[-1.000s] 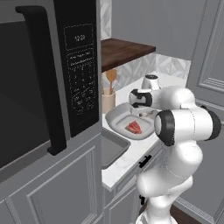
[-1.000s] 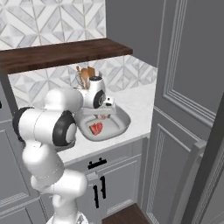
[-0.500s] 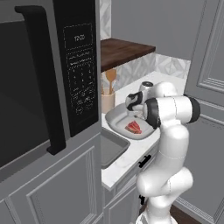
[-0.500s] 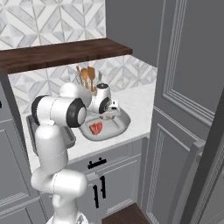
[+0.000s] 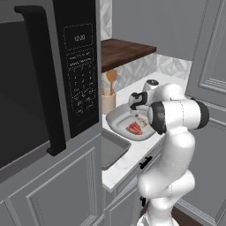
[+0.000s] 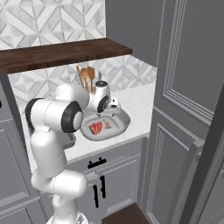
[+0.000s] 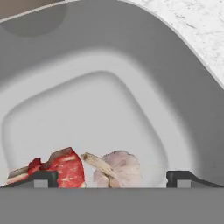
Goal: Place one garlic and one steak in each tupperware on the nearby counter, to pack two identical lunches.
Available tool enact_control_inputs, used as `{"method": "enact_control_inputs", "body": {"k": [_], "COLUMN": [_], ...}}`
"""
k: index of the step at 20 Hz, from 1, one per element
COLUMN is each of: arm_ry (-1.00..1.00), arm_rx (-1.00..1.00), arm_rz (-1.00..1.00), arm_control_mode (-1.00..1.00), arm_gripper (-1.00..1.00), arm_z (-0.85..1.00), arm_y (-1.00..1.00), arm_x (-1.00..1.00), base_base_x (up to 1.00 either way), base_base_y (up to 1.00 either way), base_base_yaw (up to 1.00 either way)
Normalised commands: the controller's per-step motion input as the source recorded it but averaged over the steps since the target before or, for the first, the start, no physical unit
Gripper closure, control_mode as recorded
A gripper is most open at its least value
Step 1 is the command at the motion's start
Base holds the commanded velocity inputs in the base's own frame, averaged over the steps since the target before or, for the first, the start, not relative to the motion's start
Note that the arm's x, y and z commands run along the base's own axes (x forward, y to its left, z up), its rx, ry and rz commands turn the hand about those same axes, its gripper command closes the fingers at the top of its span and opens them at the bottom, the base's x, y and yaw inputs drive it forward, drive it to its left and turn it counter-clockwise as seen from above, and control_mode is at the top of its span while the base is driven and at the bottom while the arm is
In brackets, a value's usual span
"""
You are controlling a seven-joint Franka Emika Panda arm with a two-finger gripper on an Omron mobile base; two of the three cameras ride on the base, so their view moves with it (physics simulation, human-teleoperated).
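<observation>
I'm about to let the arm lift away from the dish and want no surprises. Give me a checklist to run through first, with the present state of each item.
1. End effector open: ok, fingers wide apart.
2. Garlic released in the rounded dish: ok, it lies on the dish floor between the fingers.
3. Red steak in the same dish: ok, beside the garlic.
4. Garlic free of the fingers: ok, gaps on both sides.
5. Flat tray filled: cannot tell, its visible part looks bare.
</observation>
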Motion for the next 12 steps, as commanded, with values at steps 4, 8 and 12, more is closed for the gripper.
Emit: {"method": "enact_control_inputs", "body": {"k": [4, 8, 12], "arm_ry": [-0.06, -0.04, -0.06], "arm_rx": [0.0, -0.01, -0.03], "arm_rz": [-0.01, -0.05, 0.01], "arm_control_mode": [-1.0, -1.0, 1.0], "arm_gripper": [-1.0, -1.0, -1.0], "arm_z": [0.74, 0.68, -0.03], "arm_y": [-0.33, -0.29, -0.16], "arm_x": [-0.9, -1.0, -0.5], "base_base_x": [0.0, 0.0, -0.5], "base_base_y": [0.0, 0.0, -0.34], "base_base_yaw": [0.0, 0.0, 0.01]}}
